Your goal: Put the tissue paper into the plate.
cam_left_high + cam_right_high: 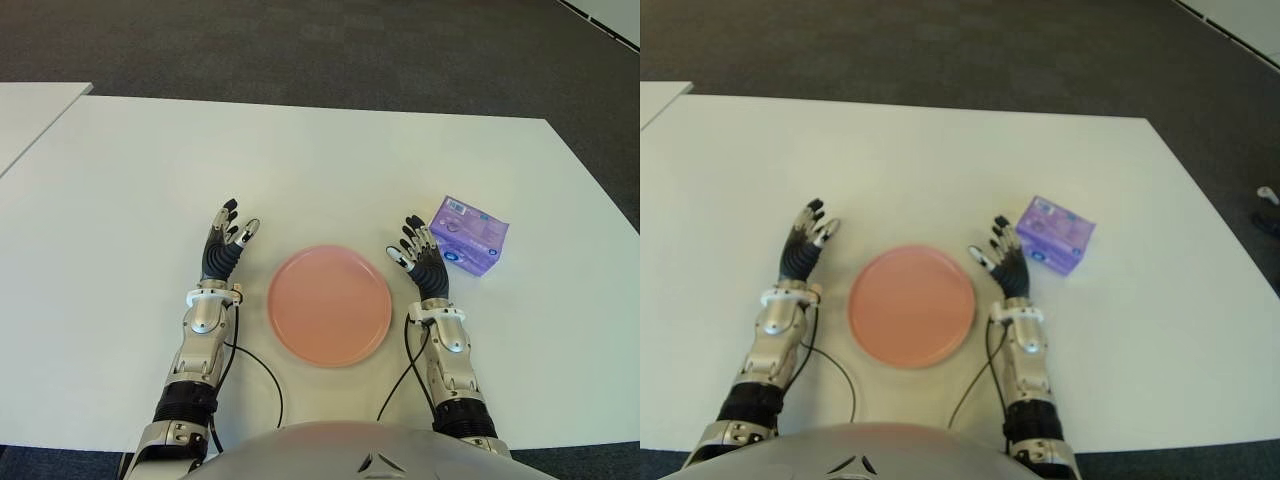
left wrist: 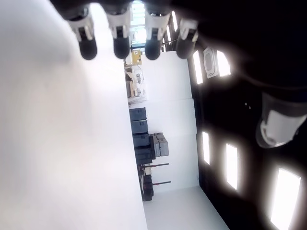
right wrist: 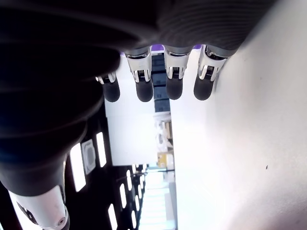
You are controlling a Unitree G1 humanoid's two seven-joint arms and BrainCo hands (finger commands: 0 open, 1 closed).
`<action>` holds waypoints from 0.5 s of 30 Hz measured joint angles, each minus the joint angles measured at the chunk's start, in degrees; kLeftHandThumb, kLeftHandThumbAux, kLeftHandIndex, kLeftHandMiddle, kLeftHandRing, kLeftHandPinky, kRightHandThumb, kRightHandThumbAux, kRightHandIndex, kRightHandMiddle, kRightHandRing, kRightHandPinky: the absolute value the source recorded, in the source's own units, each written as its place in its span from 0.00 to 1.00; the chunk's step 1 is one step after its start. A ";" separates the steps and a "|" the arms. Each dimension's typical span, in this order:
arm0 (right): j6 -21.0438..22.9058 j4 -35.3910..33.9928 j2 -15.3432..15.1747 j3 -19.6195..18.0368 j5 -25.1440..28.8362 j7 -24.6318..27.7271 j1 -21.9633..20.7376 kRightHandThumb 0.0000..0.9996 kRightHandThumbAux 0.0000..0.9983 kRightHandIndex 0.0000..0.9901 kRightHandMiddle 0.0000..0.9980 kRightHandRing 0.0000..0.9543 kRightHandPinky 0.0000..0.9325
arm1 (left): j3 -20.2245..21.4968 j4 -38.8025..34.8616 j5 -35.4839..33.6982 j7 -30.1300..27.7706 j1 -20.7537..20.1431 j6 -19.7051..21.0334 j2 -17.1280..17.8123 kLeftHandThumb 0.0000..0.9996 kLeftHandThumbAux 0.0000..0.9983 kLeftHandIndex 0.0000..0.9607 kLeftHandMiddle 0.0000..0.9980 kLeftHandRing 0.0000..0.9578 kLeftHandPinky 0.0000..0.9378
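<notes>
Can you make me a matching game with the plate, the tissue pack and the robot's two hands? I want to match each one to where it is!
Things:
1. plate
2. tissue pack
3. left hand
4. right hand

Places:
A. open, to the plate's left
B. on the white table, just beyond the right hand
C. between the two hands, with nothing on it
D. open, between the plate and the purple pack

Pairs: 1-C, 2-B, 3-A, 4-D

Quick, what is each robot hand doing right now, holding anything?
Left robot hand: open, holding nothing, left of the pink plate.
Right robot hand: open, holding nothing, beside the purple tissue pack.
</notes>
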 measured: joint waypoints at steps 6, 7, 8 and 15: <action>0.00 0.01 0.00 0.01 0.00 0.05 0.00 0.10 0.73 0.00 0.00 0.00 0.00 | 0.03 0.00 -0.06 -0.01 0.00 0.00 0.00 0.00 0.46 0.00 0.00 0.00 0.00; 0.00 0.01 0.00 0.01 0.00 0.07 0.00 0.10 0.73 0.00 0.00 0.00 0.00 | 0.04 0.00 -0.07 -0.01 0.00 0.00 0.00 0.00 0.46 0.00 0.00 0.00 0.00; 0.00 0.01 0.00 0.00 0.00 0.10 0.00 0.10 0.73 0.00 0.00 0.00 0.00 | 0.05 0.00 -0.07 -0.01 0.00 0.00 0.00 0.00 0.46 0.00 0.00 0.00 0.00; 0.00 0.05 -0.01 0.00 -0.01 0.23 -0.01 0.11 0.73 0.00 0.00 0.00 0.00 | 0.06 0.01 -0.05 -0.01 -0.01 0.00 0.02 0.00 0.46 0.00 0.00 0.00 0.00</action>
